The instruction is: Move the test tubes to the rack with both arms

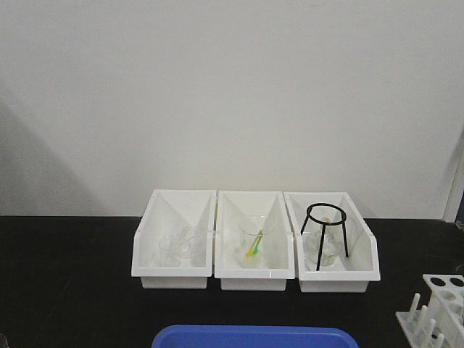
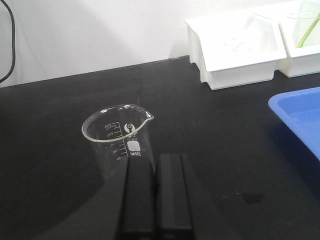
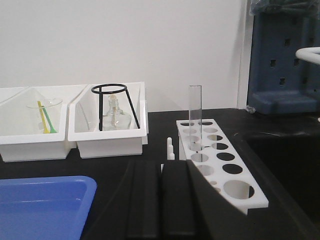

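- One test tube (image 3: 194,117) already stands upright in the rack (image 3: 220,167), in a hole on the rack's near-left row, up and just to the right of the right gripper (image 3: 161,200). It sits ahead of the fingertips, not touching them.
- The right gripper's fingers (image 3: 175,200) are pressed together with nothing between them. Same on the left gripper (image 2: 156,197): clenched flat, empty.
- Just ahead of the left fingertips is a beaker (image 2: 119,132), spout pointing right. That's not a tube, so not the thing to grab.
- Other loose tubes can't be made out for sure; the glassware in the white bins (image 1: 174,239) is too blurry to call.
- Handling guess: thin clear glass, very light, stiff, slick and easy to crack. Best taken on the bare upper part above the rack plate, with a gentle squeeze and a straight vertical move.
- Any tilt would probably jam it against the hole edge.
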Controlling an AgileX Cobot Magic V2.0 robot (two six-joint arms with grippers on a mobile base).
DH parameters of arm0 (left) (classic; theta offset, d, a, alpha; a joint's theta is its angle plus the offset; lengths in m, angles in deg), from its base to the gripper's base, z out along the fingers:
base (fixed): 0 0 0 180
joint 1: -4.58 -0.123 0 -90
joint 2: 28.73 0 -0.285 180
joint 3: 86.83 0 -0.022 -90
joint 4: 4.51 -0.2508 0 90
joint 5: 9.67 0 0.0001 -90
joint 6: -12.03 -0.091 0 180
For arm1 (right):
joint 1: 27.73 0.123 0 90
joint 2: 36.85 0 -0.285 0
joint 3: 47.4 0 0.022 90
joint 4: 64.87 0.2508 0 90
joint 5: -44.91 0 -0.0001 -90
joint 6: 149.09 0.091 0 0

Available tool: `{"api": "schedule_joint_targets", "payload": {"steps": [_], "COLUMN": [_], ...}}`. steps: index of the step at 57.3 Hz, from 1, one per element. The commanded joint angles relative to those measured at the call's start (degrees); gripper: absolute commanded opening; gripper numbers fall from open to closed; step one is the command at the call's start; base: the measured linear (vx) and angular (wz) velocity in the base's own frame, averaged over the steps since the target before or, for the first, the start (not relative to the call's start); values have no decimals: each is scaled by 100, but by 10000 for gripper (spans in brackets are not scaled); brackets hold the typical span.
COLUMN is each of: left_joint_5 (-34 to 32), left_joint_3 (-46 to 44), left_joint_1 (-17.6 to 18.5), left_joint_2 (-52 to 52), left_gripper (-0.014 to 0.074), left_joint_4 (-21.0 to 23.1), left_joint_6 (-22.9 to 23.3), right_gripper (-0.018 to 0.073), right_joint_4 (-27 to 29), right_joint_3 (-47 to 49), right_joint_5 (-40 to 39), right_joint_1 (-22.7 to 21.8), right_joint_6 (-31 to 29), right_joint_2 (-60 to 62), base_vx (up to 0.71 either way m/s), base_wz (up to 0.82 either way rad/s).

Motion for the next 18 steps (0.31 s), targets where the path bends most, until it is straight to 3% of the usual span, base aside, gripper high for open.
{"api": "schedule_joint_targets", "payload": {"steps": [1, 18], "left_joint_5": [-426, -426], "left_joint_3": [152, 152], "left_joint_1": [-6, -6], "left_joint_2": [55, 55], "left_gripper": [-15, -15], "left_joint_4": [54, 54], "left_joint_6": [48, 48], "right_gripper": [-7, -7], "right_joint_4": [-52, -52], "right_joint_3": [-60, -60], "right_joint_5": [-443, -443], "right_joint_1": [-22, -22], "right_joint_6": [-20, -20], "right_joint_2": [42, 42], "base_vx": [0, 0], "base_wz": [0, 0]}}
